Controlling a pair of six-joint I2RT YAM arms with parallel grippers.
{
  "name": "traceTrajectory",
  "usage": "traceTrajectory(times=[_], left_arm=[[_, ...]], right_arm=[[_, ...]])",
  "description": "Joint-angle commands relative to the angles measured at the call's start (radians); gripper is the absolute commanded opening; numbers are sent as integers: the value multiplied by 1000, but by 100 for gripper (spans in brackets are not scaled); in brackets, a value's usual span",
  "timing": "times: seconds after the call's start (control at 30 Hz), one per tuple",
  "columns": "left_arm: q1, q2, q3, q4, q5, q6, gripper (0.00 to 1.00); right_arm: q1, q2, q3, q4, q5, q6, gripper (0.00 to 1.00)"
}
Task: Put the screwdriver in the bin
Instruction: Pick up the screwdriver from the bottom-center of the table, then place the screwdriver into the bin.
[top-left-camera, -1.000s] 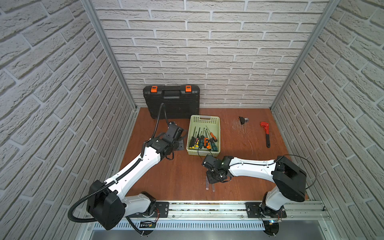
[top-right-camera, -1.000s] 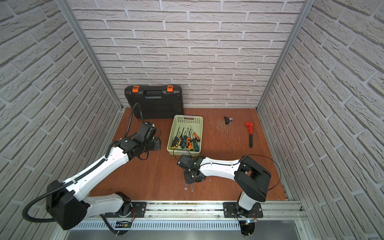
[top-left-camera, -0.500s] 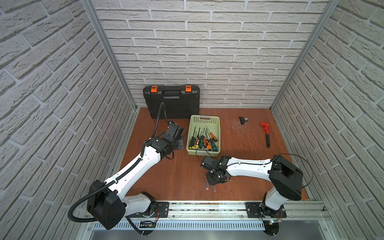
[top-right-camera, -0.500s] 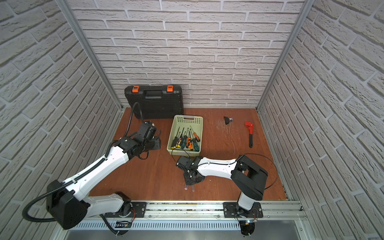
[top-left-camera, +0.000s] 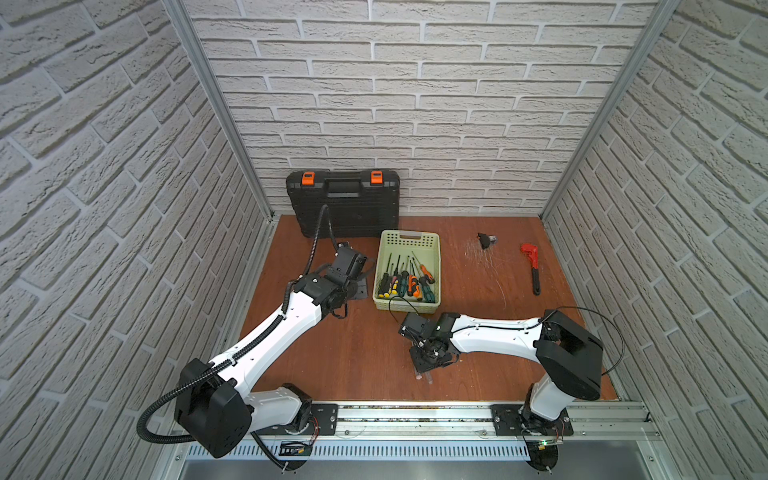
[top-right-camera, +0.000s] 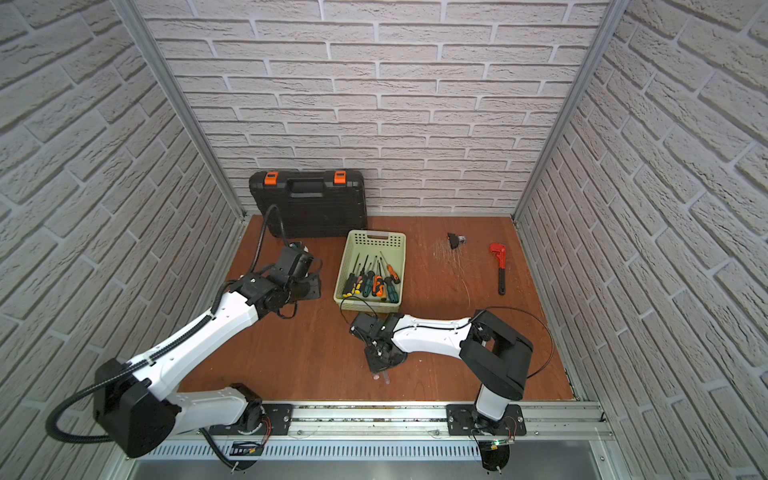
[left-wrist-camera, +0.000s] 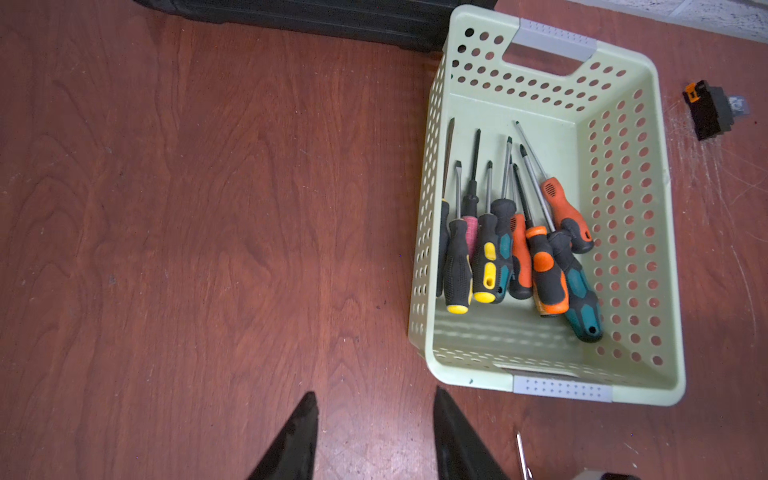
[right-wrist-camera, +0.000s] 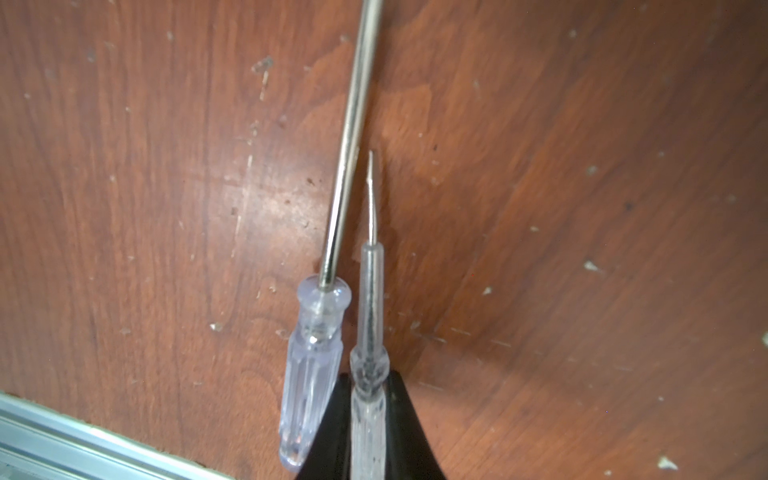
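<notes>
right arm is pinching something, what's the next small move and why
Probably a short straight lift. The right fingers are shut on the thin clear screwdriver, close beside a bigger clear screwdriver; lifting straight should avoid dragging that along toward the bin.

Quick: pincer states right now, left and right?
Left pincer: open, holding nothing.
Right pincer: closed on the thin clear-handled screwdriver.
</notes>
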Motion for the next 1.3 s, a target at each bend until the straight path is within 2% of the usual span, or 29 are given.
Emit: traceTrajectory(times=[0.0, 0.2, 0.43, 0.57, 0.77, 0.9, 1.07, 1.27], left_arm=[[8, -11, 22, -7, -24, 0, 47], [8, -16, 19, -9, -23, -2, 46], [7, -46, 10, -34, -24, 1, 46], [8, -55, -12, -25, -27, -11, 46], [7, -63, -18, -25, -25, -18, 46], [8, -69, -29, -11, -29, -24, 46], [6, -66, -31, -7, -5, -29, 46], [-9, -75, -67, 6, 17, -64, 46]], right_arm=[[10, -13, -3, -52, 36, -2, 8], [6, -52, 2, -80, 86, -6, 7], [-5, -114, 50, -137, 89, -23, 7], [-33, -158, 56, -121, 16, -44, 7], [-51, -244, 120, -192, -18, -112, 7], [-122, -277, 169, -167, -72, -136, 7], [-240, -210, 302, -128, -106, -211, 7], [-359, -36, 506, -93, -129, -284, 7]])
